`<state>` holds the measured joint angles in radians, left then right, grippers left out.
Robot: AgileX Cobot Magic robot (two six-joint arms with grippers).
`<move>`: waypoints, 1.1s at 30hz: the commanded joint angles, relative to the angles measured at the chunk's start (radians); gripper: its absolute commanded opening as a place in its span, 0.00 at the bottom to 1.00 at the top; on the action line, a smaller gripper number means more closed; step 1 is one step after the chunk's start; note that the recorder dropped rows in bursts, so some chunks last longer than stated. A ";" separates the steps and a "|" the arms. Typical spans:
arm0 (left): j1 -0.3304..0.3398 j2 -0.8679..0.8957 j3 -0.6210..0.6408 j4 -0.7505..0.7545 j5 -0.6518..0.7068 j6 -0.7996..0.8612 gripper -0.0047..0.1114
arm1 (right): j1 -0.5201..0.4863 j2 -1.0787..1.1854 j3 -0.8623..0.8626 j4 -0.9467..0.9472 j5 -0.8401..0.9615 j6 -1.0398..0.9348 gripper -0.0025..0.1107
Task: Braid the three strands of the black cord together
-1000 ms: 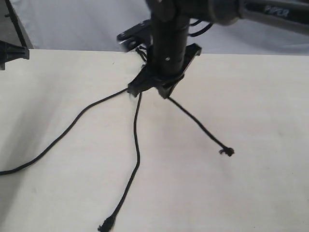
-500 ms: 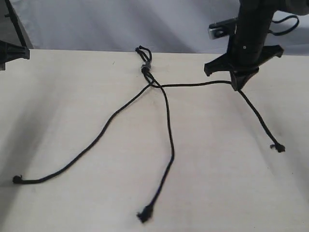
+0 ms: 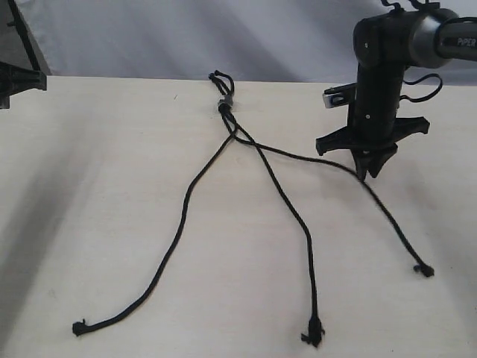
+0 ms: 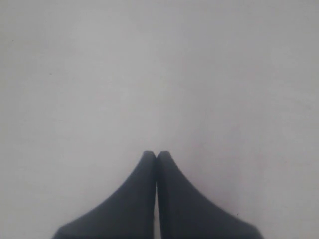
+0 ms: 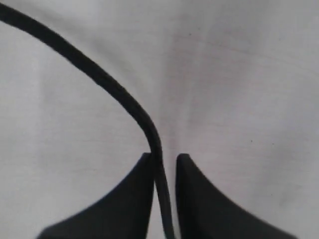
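The black cord lies on the pale table, its grey band (image 3: 226, 102) near the far edge with short loops (image 3: 218, 77) above it. Below the band the three strands fan out. The left strand (image 3: 179, 224) ends at a knot near the front left. The middle strand (image 3: 298, 220) ends at the front. The right strand (image 3: 313, 159) crosses toward my right gripper (image 3: 367, 170) and ends in a knot (image 3: 425, 270). In the right wrist view this strand (image 5: 107, 82) runs between the slightly parted jaws of my right gripper (image 5: 164, 157), touching one finger only. My left gripper (image 4: 156, 153) is shut on nothing, over bare table.
A dark part of the left arm (image 3: 19, 78) sits at the table's far left edge. A white backdrop (image 3: 149, 37) rises behind the table. The right arm (image 3: 384, 74) stands upright over the table's right side.
My right gripper has moved from the band out to the right and lower, carrying the right strand. The other two strands have shifted right, the left one's end now nearer the front.
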<state>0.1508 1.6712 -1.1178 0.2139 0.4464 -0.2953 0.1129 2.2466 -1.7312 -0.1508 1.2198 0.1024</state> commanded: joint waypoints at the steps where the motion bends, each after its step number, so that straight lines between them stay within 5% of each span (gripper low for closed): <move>1: 0.003 -0.009 0.006 -0.013 -0.004 0.005 0.04 | -0.001 0.003 0.001 -0.006 0.001 0.018 0.45; 4: -0.006 -0.009 0.006 -0.036 -0.002 0.023 0.04 | -0.001 -0.010 0.001 -0.006 0.001 0.000 0.61; 8: -0.067 -0.009 0.006 -0.152 -0.002 0.141 0.04 | -0.004 -0.080 -0.001 -0.018 0.001 -0.048 0.64; 12: -0.197 -0.009 -0.009 -0.324 -0.002 0.235 0.04 | -0.008 -0.226 0.001 -0.081 0.001 -0.040 0.45; 16: -0.371 -0.009 -0.023 -0.359 -0.004 0.288 0.04 | -0.025 -0.387 0.024 -0.075 -0.130 0.007 0.02; 24: -0.825 0.075 -0.042 -0.322 -0.090 0.318 0.04 | -0.029 -0.790 0.436 -0.078 -0.535 0.063 0.02; 29: -0.975 0.273 -0.225 -0.299 0.111 0.318 0.05 | -0.029 -0.881 0.670 -0.124 -0.730 0.087 0.02; 33: -1.014 0.428 -0.397 -0.294 0.270 0.284 0.40 | -0.029 -0.882 0.735 -0.217 -0.812 0.152 0.02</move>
<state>-0.8534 2.0499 -1.4494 -0.0903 0.6432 0.0158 0.0887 1.3734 -1.0171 -0.3301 0.4550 0.2358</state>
